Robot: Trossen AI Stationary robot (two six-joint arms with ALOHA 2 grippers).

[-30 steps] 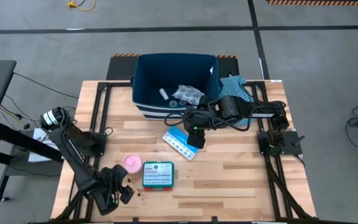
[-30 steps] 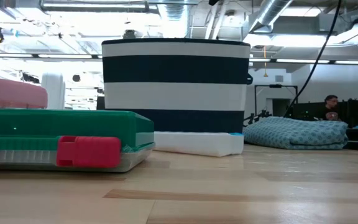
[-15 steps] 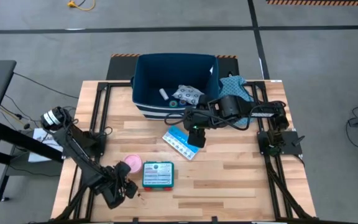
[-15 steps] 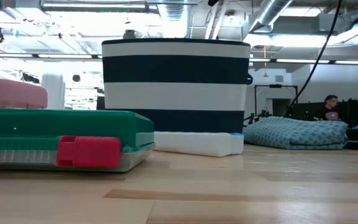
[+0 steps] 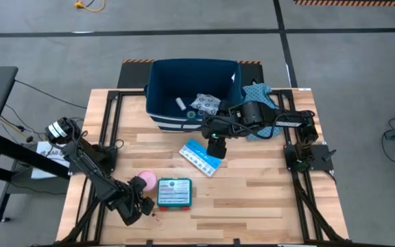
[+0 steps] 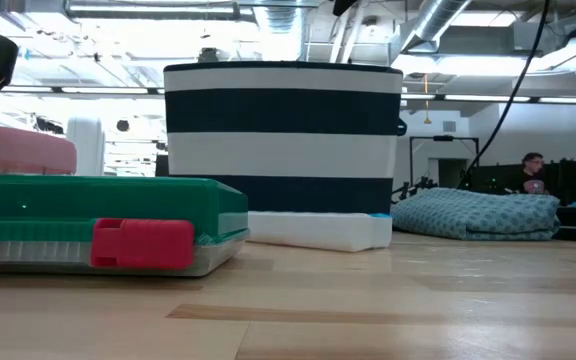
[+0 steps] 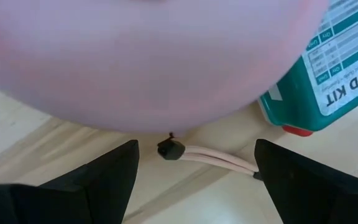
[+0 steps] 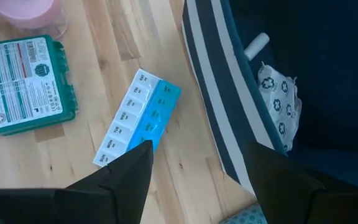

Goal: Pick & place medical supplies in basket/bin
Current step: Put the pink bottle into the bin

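Left gripper, fingers apart, noses up to the pink roll beside the kit, while the right gripper, also apart and empty, hangs over the pill box near the bin.

A green box lies beside the striped navy bin on the table.

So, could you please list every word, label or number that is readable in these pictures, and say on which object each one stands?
"COMPLETE FIRST AID KIT": on the label of the flat teal plastic box.
"AID KIT": the same label, cut off, in the left wrist view.
Day abbreviations on the lids of the light-blue and white pill organiser: too small to read surely.
Fine print on the box label: too small to read.
Dark navy striped fabric bin: no text.
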